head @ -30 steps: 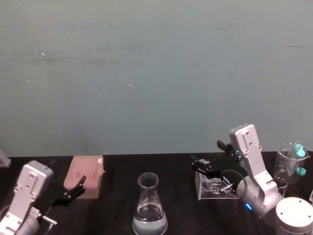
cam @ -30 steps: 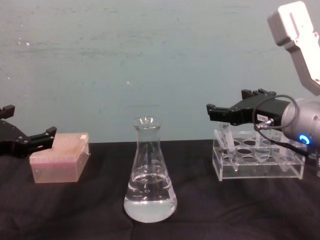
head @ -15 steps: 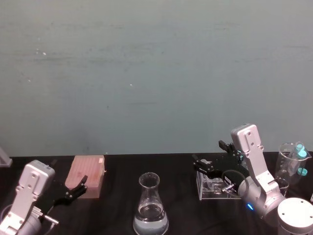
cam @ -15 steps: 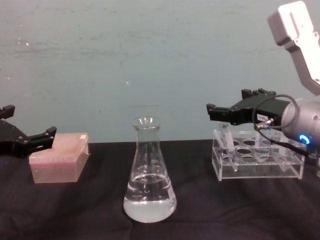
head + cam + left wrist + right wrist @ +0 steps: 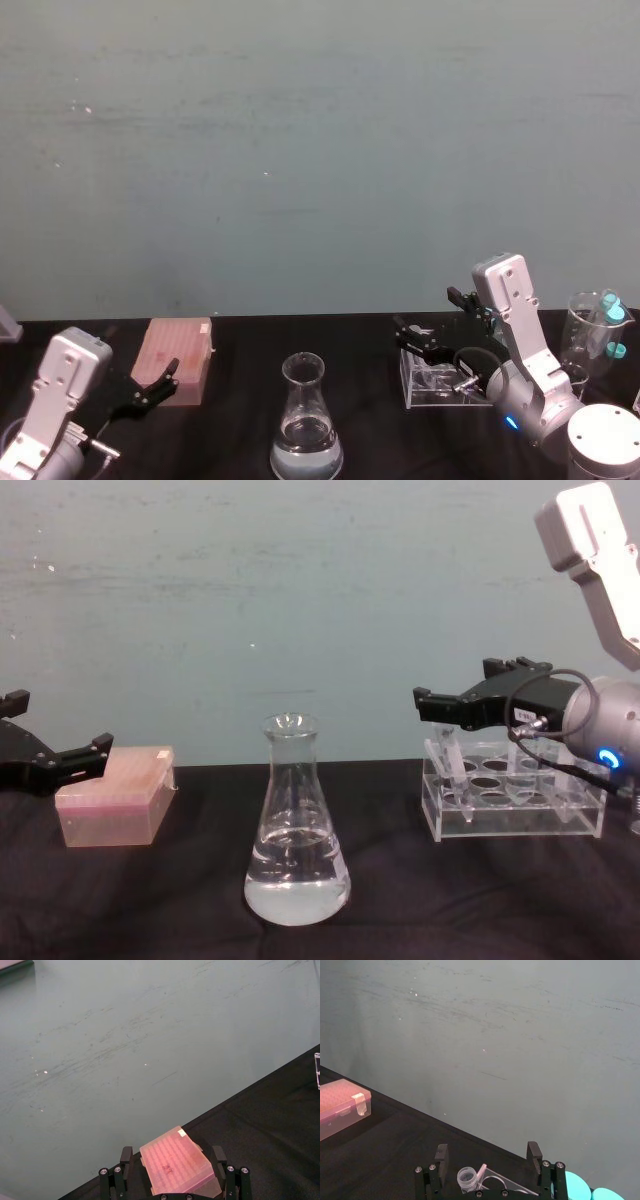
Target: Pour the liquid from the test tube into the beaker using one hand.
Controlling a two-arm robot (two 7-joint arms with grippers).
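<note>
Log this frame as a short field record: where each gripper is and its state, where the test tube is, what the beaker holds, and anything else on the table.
right gripper: open, above the left end of the rack, over the test tube
left gripper: open, by the pink box, idle
test tube: in the rack, not gripped
beaker: upright, mid-table, clear liquid in its base
other: teal-capped tubes in a clear container at far right

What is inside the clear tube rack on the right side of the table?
The test tube stands tilted in the rack at its left end. Some other holes hold clear tubes. Whether the tube holds liquid cannot be seen.
</note>
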